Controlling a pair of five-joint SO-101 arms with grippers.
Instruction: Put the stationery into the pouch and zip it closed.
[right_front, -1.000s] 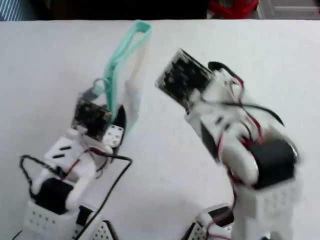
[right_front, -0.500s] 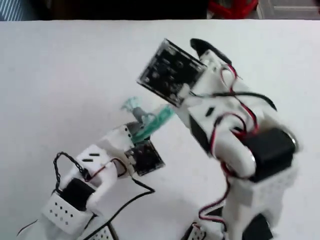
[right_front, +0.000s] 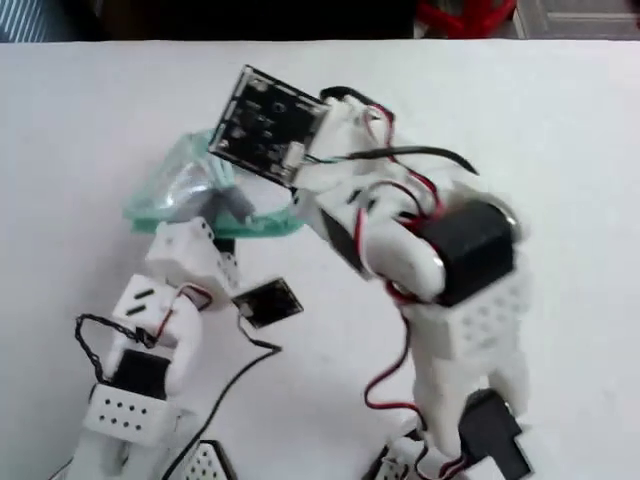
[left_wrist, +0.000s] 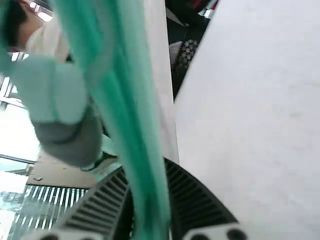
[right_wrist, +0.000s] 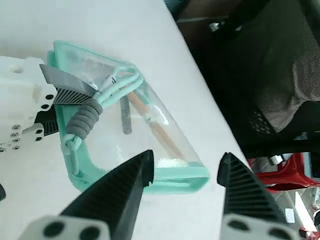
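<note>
A clear pouch (right_front: 185, 190) with teal edging lies flat on the white table at the left. Through its clear side I see a pencil (right_wrist: 155, 127) and other small stationery. My left gripper (right_front: 217, 232) is shut on the pouch's near teal edge (left_wrist: 135, 125), next to the grey zipper pull (left_wrist: 70, 140). In the right wrist view the pouch (right_wrist: 125, 125) lies just beyond my right gripper (right_wrist: 186, 160), which hangs open above its end with nothing between its fingers. The left gripper's grey finger (right_wrist: 65, 82) clamps the teal rim there.
The right arm's wrist board (right_front: 270, 125) hangs over the pouch's right end. A black cable (right_front: 240, 370) trails from the left arm across the near table. The table's far edge (right_front: 400, 40) runs along the back, with a black mesh chair (right_wrist: 270, 75) beyond it.
The left arm has swung the pouch from standing edge-on toward the back to lying flat at the left. The right arm has moved left and now hangs over the pouch.
</note>
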